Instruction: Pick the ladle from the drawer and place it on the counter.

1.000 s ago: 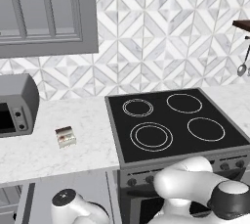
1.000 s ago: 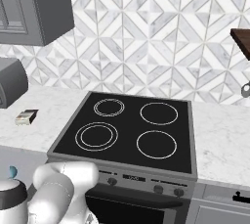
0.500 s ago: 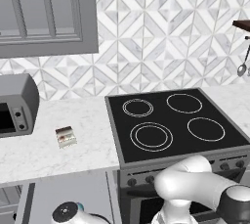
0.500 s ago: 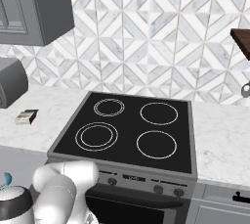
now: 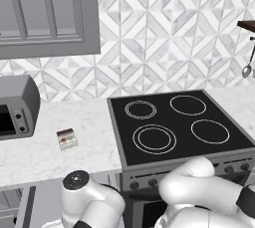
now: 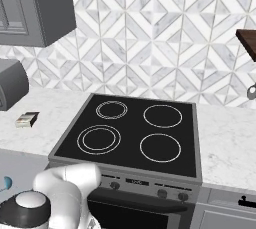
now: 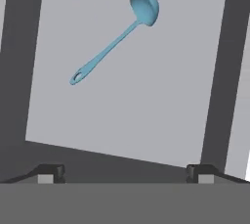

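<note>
Left base view: the marble surface ran along the tiled wall with the black cooktop set into it. A toaster oven sat at the far left, and a small box lay on the surface between it and the cooktop. The arm bent down low in front of the stove, with its wrist dropping past the surface's edge. A spoon hung on the wall at the right

Right base view: same surface, with the box left of the cooktop. A bit of teal showed at the lower left edge, probably the ladle, hard to tell

Hand view: the camera looked straight down into the drawer. The ladle lay flat on its grey floor, bowl toward the top right of this view and handle running down to the left. The fingers were spread wide with nothing between them, well short of the ladle
</note>
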